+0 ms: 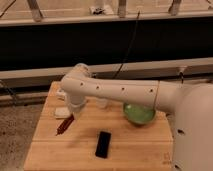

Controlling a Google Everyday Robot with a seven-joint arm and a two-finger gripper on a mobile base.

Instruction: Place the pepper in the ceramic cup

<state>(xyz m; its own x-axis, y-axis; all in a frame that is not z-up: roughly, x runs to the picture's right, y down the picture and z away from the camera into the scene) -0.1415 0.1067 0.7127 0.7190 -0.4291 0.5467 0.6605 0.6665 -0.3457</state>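
The pepper (64, 124) is a slim dark-red chili above the left part of the wooden table (135, 150), held aslant with its thin tip toward the front left. My gripper (67, 114) hangs down from the white arm (115, 91) and sits right at the pepper's upper end. The pepper hangs from the gripper. The ceramic cup (102, 103) is a small white cup behind the arm, near the table's middle back. Its top is hidden by the arm.
A green round bowl (138, 114) stands at the right, partly under the arm. A black phone (103, 144) lies at the front middle. A small white thing (61, 94) sits at the table's far left. A dark wall with cables runs behind the table.
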